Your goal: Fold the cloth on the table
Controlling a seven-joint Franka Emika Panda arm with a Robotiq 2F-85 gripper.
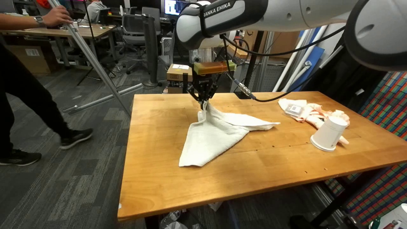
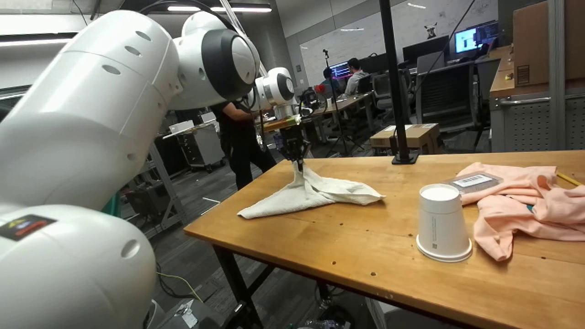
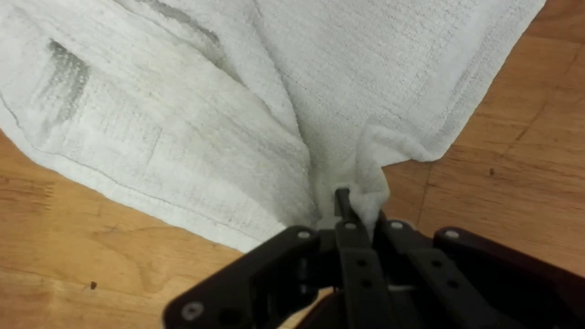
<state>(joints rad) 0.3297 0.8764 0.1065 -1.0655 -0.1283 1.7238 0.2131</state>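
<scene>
This place is looking like a robot lab that is sharing its room with an office. A big white robot arm (image 2: 98,109) is reaching over a wooden table (image 1: 152,143). Farther back, people (image 2: 357,82) are sitting near desks (image 1: 101,32), computer screens (image 1: 173,8) are glowing, office chairs (image 2: 445,98) are standing about, and long lights (image 2: 233,9) are shining up high.

Open table (image 1: 286,162) lies between cloth (image 1: 216,136) and cup (image 1: 329,133); pink fabric (image 2: 507,217) beside the cup and an edge post (image 2: 394,82) obstruct.
</scene>
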